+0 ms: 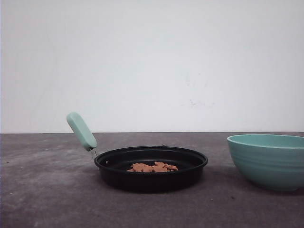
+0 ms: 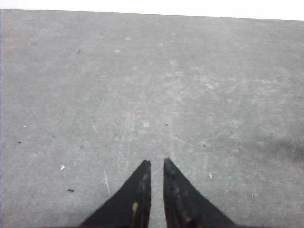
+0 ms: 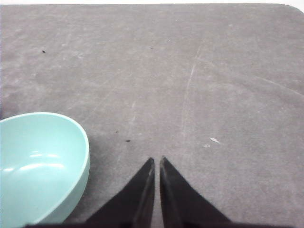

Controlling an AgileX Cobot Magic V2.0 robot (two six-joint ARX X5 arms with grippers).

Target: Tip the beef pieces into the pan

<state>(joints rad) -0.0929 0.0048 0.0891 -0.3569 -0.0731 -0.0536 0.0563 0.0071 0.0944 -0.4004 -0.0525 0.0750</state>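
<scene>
The left gripper (image 2: 157, 163) is seen with its black fingers pressed almost together over the bare gray table (image 2: 142, 85), and nothing is held. The right gripper (image 3: 156, 160) is closed the same way, just beside the empty teal bowl (image 3: 38, 161). The beef pieces (image 1: 152, 167) are piled inside the black pan (image 1: 151, 168), whose mint-green handle (image 1: 81, 130) is tilted up to the left.

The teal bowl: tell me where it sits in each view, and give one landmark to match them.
Front view: teal bowl at the right edge, right of the pan.
Left wrist view: not in it.
Right wrist view: bowl in the lower left corner, beside the fingers.
Shared landmark: the grey table.
</scene>
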